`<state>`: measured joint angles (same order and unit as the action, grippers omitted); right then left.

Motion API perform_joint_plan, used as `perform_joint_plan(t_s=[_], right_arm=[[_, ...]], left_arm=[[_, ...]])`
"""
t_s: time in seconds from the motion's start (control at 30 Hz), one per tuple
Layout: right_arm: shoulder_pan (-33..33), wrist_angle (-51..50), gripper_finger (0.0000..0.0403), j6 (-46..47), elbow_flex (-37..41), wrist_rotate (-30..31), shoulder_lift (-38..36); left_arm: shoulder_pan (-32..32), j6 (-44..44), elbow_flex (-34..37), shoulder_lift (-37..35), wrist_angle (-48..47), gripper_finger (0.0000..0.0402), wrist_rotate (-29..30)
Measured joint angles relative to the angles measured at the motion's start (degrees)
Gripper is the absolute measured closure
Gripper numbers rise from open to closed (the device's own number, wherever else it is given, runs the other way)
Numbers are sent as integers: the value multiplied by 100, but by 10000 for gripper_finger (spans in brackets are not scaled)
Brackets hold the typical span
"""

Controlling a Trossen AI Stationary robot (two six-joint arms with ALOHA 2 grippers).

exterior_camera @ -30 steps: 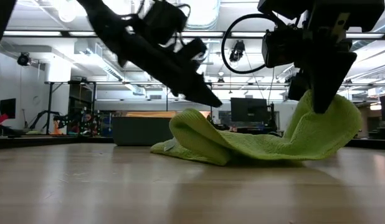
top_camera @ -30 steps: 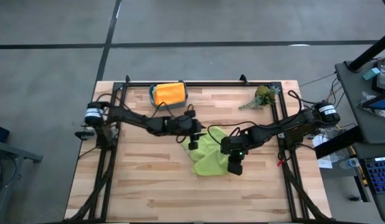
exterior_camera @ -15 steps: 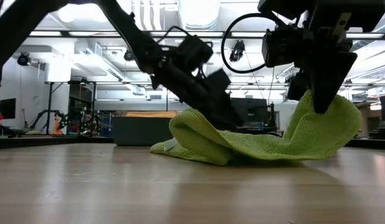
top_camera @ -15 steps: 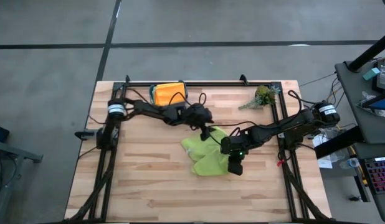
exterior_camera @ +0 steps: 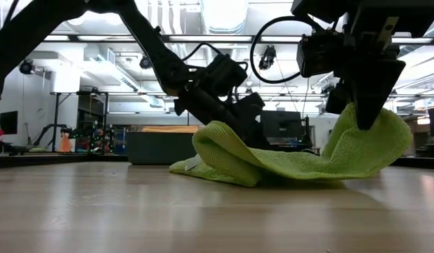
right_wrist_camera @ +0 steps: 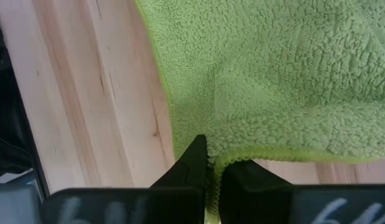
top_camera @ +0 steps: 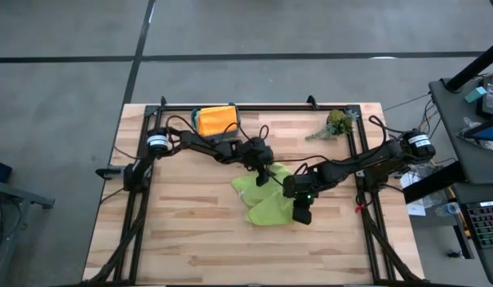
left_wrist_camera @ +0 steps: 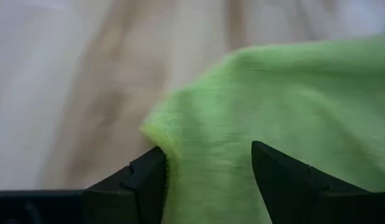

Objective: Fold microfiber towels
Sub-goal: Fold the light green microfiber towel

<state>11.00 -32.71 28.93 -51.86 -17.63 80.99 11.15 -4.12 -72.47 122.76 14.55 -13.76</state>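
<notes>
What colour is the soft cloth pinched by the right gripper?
Lime green: the fuzzy microfiber towel shows best in the right wrist view.

Looks like a robotics lab / workshop w/ open floor. Strip lights [exterior_camera: 224,39] are glowing along the ceiling behind the right gripper [exterior_camera: 368,116], monitors [exterior_camera: 280,125] and equipment racks [exterior_camera: 80,119] are standing beyond it, grey concrete floor [top_camera: 71,80] is surrounding the framed wooden desk [top_camera: 191,231].
</notes>
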Motion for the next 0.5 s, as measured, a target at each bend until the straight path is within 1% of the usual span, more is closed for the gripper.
perform_joint_plan(t_s=[0.07, 0.17, 0.3, 0.37, 0.4, 0.43, 0.5], right_arm=[[0, 2, 394, -7, 0, 2, 0], [0, 30, 394, -9, 0, 2, 0], [0, 46, 394, -4, 0, 5, 0], [0, 53, 394, -2, 0, 25, 0], [0, 61, 394, 0, 0, 65, 0], [4, 63, 394, 2, 0, 98, -2], [11, 63, 394, 33, 0, 118, -2]], left_arm=[[-75, 204, 1, 0, 14, 208, -58], [-189, 587, 27, 0, 24, 243, -63], [-304, 934, 45, -26, 212, 321, -19], [-324, 944, 20, -59, 319, 368, 159], [-325, 940, 20, -88, 326, 385, 279], [-325, 928, 51, -129, 295, 391, 429], [-317, 1018, 124, -278, 92, 393, 687]])
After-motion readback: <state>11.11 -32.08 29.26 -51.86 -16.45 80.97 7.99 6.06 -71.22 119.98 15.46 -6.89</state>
